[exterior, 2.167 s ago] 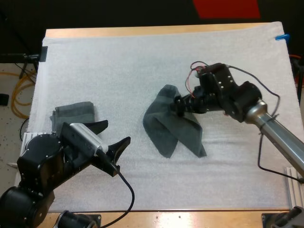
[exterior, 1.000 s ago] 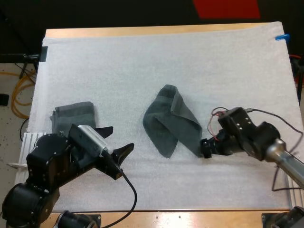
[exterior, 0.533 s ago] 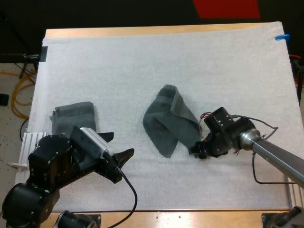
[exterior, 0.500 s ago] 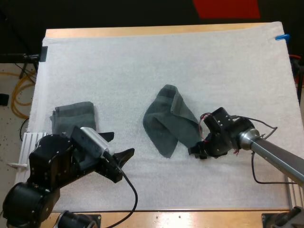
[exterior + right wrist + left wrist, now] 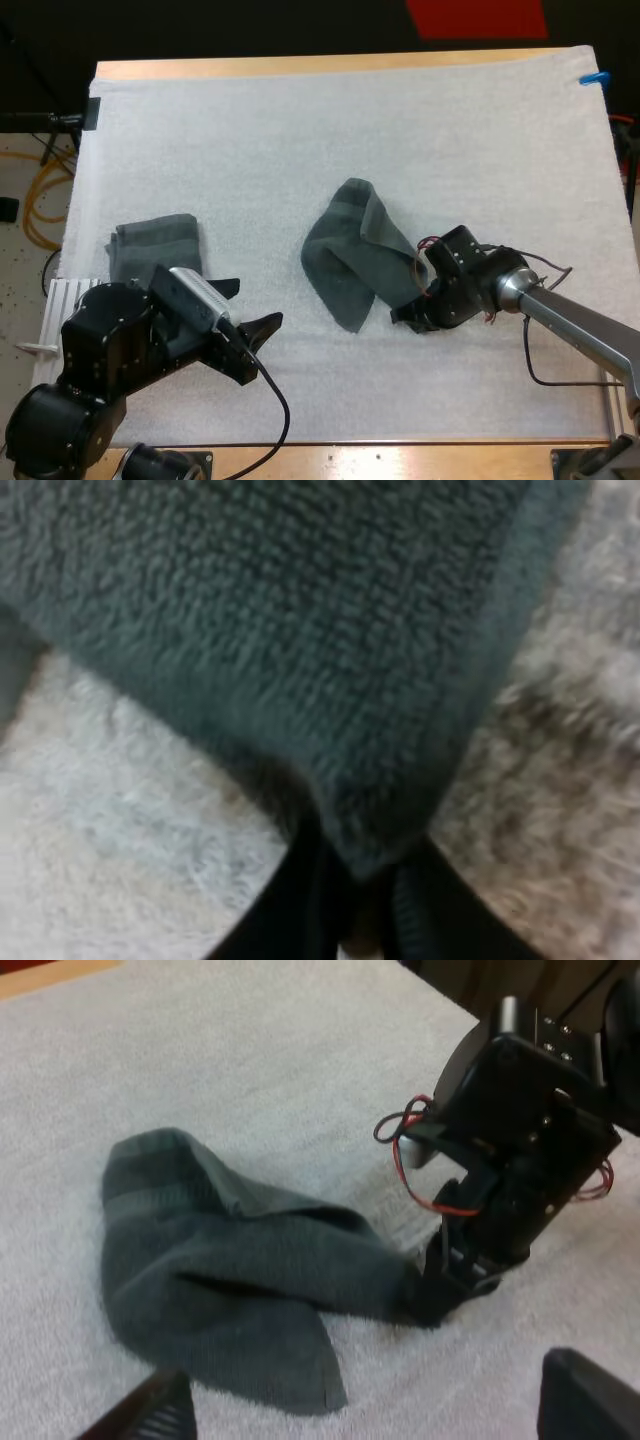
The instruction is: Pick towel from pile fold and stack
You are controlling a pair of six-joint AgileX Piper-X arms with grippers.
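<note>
Right gripper (image 5: 402, 315) slid left, pinching crumpled towel (image 5: 350, 262) corner, left gripper (image 5: 255, 303) spread, white mat (image 5: 300, 130), wooden table (image 5: 300, 66).

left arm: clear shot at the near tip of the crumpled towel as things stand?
Probably yes. The left gripper is open and faces the crumpled towel across bare mat, with nothing between them. The right gripper pinches the towel's opposite corner, off that path.
</note>
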